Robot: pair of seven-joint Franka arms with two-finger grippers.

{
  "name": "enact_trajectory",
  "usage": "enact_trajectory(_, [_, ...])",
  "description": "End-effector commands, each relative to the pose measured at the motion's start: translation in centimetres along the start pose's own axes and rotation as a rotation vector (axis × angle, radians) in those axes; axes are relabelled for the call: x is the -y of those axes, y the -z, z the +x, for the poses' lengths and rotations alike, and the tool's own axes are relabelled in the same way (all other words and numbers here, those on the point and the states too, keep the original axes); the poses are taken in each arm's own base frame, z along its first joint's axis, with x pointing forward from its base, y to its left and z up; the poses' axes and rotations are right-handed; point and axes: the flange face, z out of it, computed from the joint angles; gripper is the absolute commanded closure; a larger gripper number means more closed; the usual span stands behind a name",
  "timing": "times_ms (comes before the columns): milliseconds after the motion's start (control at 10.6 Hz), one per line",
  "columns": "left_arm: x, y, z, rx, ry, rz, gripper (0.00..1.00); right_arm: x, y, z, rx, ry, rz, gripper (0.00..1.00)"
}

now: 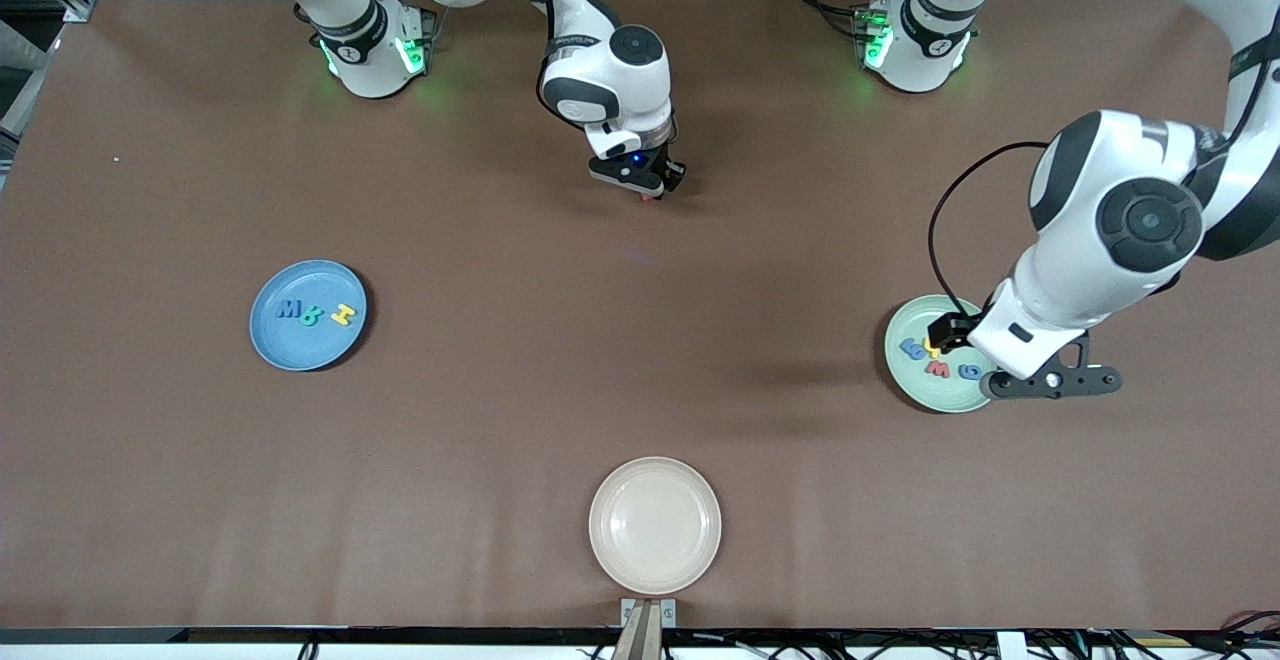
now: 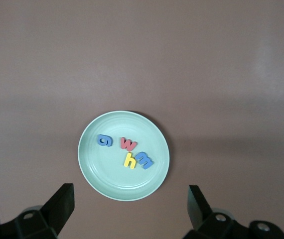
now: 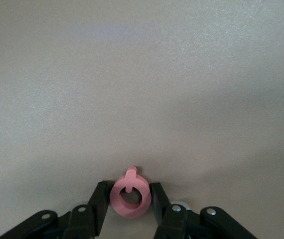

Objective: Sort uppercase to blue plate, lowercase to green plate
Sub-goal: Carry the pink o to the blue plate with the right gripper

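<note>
1. Closing right gripper point(image 3: 128, 206) on red Q point(image 3: 128, 197), fingers touching both sides, on table near the arm bases.
2. Squeeze evenly, lift straight, carry to blue plate point(image 1: 270, 340).
3. Left gripper point(image 2: 129, 209) wide open, empty, moves over green plate point(image 2: 94, 174).

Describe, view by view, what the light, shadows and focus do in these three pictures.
Front view: green base lights glow on the table, and the left gripper throws a soft shadow beside the green plate. Left wrist view: even light, a darker band across the table, lowercase letters sharp. Right wrist view: washed-out, greyish table, with the red Q between the right gripper's fingers slightly soft.
</note>
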Motion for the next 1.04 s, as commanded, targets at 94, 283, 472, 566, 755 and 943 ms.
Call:
enact_trajectory(94, [1.6,5.2,-1.4,-0.03,0.072,-0.058,0.0,0.1,-0.8,-0.3,-0.002,-0.009,0.004,0.62])
enact_trajectory(283, [2.1,8.3,-2.7,-0.053,0.077,-0.046,0.0,0.1,-0.9,-0.1,-0.007,-0.007,0.003,0.68])
enact_trajectory(472, [2.9,11.1,-3.7,-0.083,0.101,-0.047,0.0,0.0,-0.9,0.0,-0.008,-0.005,-0.001,0.72])
enact_trajectory(566, [3.2,12.2,-4.2,-0.091,0.115,-0.063,0.0,0.1,-0.8,0.1,-0.01,-0.007,0.0,0.72])
enact_trajectory(755, [3.6,13.4,-4.9,-0.081,0.143,-0.112,0.0,0.0,-0.5,1.4,-0.018,-0.002,0.002,0.72])
enact_trajectory(943, [3.2,13.8,-5.5,-0.08,0.128,-0.082,0.0,-0.2,0.1,3.8,-0.031,0.022,-0.002,0.73])
